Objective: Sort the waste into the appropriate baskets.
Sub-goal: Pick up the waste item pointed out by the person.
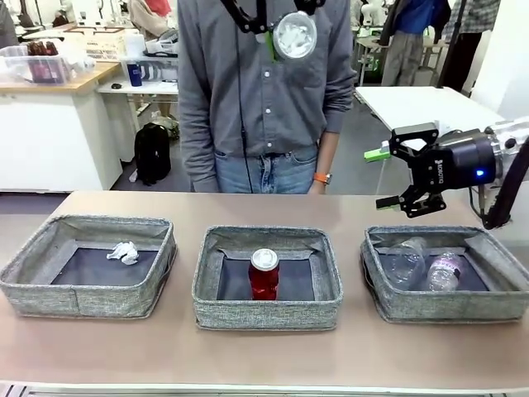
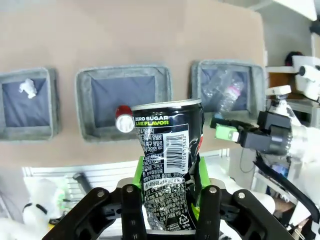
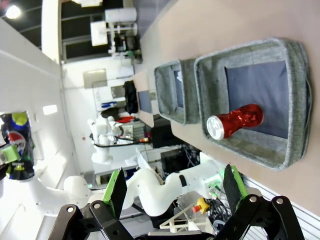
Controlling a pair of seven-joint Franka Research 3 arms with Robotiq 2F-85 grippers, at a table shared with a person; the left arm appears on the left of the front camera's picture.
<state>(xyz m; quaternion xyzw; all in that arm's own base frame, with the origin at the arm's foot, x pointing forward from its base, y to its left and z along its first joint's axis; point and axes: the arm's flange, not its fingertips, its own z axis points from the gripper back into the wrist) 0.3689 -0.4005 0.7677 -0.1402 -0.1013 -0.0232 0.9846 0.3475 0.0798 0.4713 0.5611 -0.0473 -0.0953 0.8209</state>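
Left pincer (image 2: 167, 200) clamped on crushed dark can (image 2: 167, 165) high above middle basket (image 2: 125, 102); lower beside the red can (image 2: 123, 120) there before releasing; right pincer (image 1: 395, 178) apart, idle.

Three grey woven baskets sit in a row on the counter: the left basket (image 1: 33, 277) holds a crumpled paper wad (image 1: 124, 252), the middle basket (image 1: 266, 314) an upright red can (image 1: 264, 275), the right basket (image 1: 450, 308) a clear bottle (image 1: 445, 270) and cup (image 1: 407, 260). The crushed black can (image 2: 167, 165) is pinched sideways in the left claw (image 2: 167, 200).
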